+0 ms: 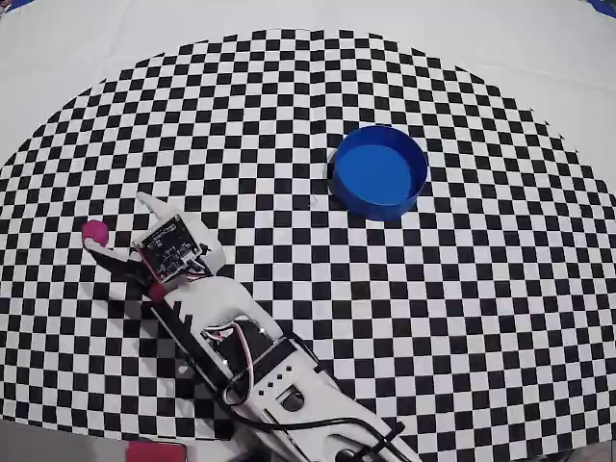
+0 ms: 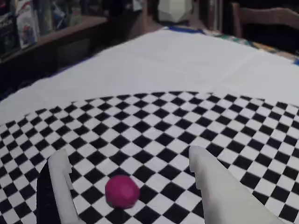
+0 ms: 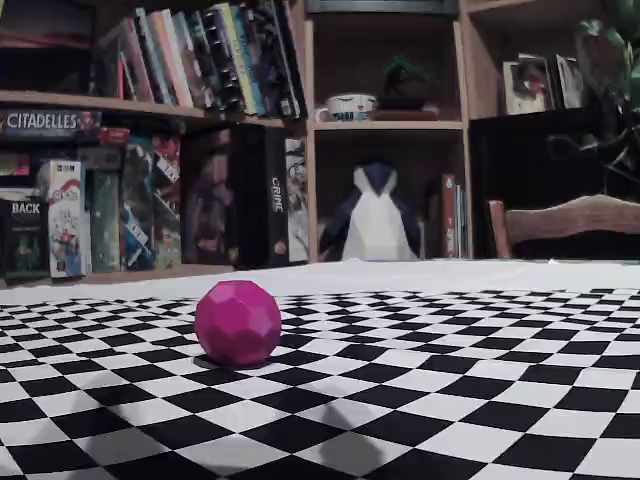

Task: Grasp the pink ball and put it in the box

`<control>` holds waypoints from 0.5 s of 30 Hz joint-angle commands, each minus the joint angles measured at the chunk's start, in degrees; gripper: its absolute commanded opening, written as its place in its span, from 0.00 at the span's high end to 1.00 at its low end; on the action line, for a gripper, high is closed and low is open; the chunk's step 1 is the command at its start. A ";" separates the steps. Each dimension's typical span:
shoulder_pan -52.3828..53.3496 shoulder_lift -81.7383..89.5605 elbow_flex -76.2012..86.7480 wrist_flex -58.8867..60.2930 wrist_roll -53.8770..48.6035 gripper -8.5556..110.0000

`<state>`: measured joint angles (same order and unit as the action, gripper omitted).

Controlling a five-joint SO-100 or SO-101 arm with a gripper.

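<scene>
A bench covered by a black-and-white checkered cloth (image 1: 404, 318) carries 1 white robot arm (image 1: 241, 337), seen from overhead reaching from the lower edge toward the left of the cloth. The pink ball (image 1: 95, 232) lies on the cloth at the far left of the overhead view, just past the arm's tip and well apart from the box (image 1: 379, 172), a round blue container that sits open on the cloth far to the ball's right and nearer to the arm's base.

In the wrist view the pink ball (image 2: 122, 191) rests on the checks between the 2 white fingers (image 2: 63, 179), which stand spread wide with clear gaps on both sides of the ball; nothing is held. The gripper (image 2: 128, 161) is well above the cloth.

The fixed view, from cloth level, shows the pink ball (image 3: 237, 323) as a faceted magenta sphere alone on the checks, with bookshelves (image 3: 150, 130) and a white and dark penguin figure (image 3: 378, 222) behind it.
</scene>
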<state>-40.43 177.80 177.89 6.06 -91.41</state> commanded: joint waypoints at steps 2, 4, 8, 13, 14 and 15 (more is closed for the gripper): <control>-1.67 -0.88 0.44 0.44 -0.26 0.68; -2.11 -1.05 0.44 0.44 -0.26 0.68; -2.99 -1.49 0.44 0.44 -0.26 0.68; -2.90 -1.23 0.44 1.58 -0.26 0.68; -2.81 -1.49 0.44 1.58 -0.26 0.68; -2.55 -1.67 0.44 1.67 -0.26 0.68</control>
<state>-43.07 176.40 177.89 7.47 -91.41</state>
